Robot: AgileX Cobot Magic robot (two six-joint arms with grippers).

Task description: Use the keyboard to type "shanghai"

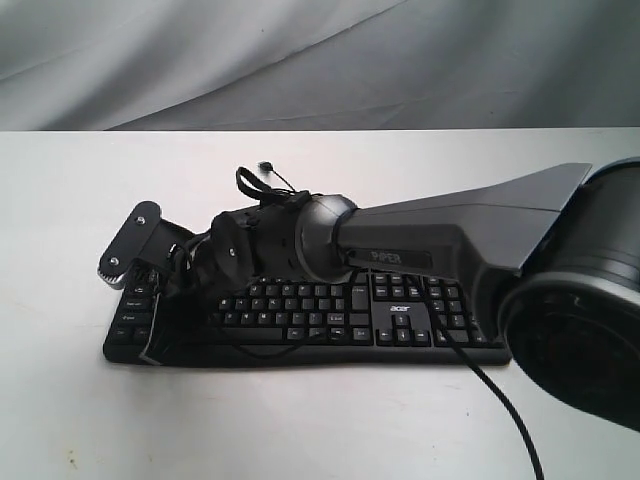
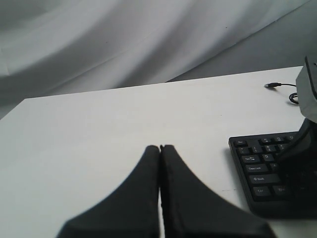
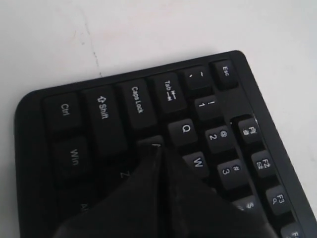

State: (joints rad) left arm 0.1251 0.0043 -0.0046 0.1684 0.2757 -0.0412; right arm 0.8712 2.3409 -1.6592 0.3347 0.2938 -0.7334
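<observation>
The black keyboard (image 1: 330, 315) with white legends and an "acer" logo lies across the white table. My right arm reaches across it to its left end, and the right gripper (image 3: 159, 149) is shut, its tips over the A key beside Caps Lock (image 3: 137, 106), with Q (image 3: 184, 130) and W (image 3: 198, 162) next to it; whether they press the key I cannot tell. In the exterior view the right gripper's tips are hidden behind its wrist. My left gripper (image 2: 159, 148) is shut and empty over bare table, left of the keyboard's corner (image 2: 262, 171).
A thin black cable (image 1: 495, 395) runs over the number pad and off the front of the table. A USB plug (image 2: 271, 85) and a coiled cable (image 1: 258, 185) lie behind the keyboard. Grey cloth hangs behind the table (image 1: 100, 420).
</observation>
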